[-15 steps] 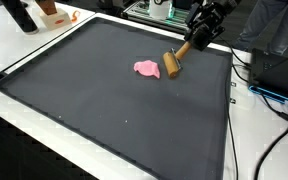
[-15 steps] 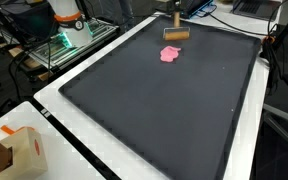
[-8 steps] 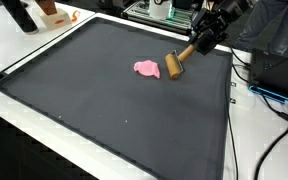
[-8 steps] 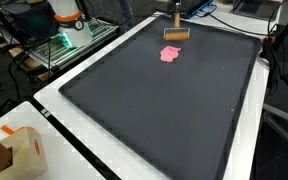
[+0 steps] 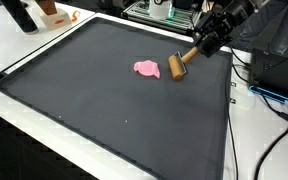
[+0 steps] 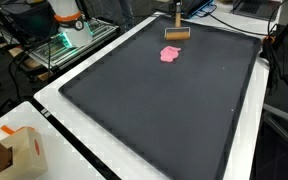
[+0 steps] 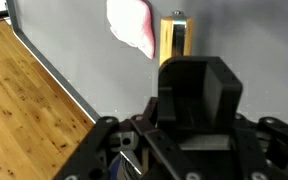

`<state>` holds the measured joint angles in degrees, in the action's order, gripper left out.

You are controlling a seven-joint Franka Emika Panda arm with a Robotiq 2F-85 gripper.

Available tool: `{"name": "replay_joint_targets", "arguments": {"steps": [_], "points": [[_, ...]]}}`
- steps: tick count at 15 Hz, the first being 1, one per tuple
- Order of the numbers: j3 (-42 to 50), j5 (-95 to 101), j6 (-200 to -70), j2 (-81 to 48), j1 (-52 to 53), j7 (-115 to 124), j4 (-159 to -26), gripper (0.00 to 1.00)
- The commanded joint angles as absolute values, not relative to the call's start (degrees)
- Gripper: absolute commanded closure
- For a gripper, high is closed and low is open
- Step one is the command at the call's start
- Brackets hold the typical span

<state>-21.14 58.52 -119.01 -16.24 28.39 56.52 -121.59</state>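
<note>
A wooden roller (image 5: 175, 67) lies on the black mat (image 5: 104, 100) near its far edge, with its head down and its handle slanting up into my gripper (image 5: 202, 46). The gripper is shut on the handle's end. The tool (image 6: 175, 33) shows in both exterior views. A small pink lump (image 5: 146, 68) rests on the mat just beside the head, apart from it. In the wrist view the pink lump (image 7: 132, 25) and the wooden tool (image 7: 175, 40) lie side by side beyond the black gripper housing, which hides the fingertips.
The mat has a raised rim on a white table (image 6: 94, 150). A cardboard box (image 6: 14, 150) stands at one corner, and an orange and white object (image 5: 54, 12) stands beyond another. Cables (image 5: 264, 95) trail beside the mat. Wooden floor (image 7: 24, 100) shows past the table edge.
My gripper has moved sideways toward the mat's edge, dragging the handle with it. The wooden head has slid slightly away from the pink lump, which has stayed put.
</note>
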Motion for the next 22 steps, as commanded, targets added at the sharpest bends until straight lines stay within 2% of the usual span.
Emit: {"name": "replay_joint_targets", "arguments": {"steps": [1, 12, 22], "points": [[-21.0, 59.7, -115.5, -17.7, 29.8, 57.9, -119.9, 0.76], [-20.9, 56.6, -118.1, -15.7, 27.5, 54.0, -120.2, 0.76], [-19.8, 46.2, -122.4, -6.2, 21.9, 38.9, -121.3, 0.76]]}}
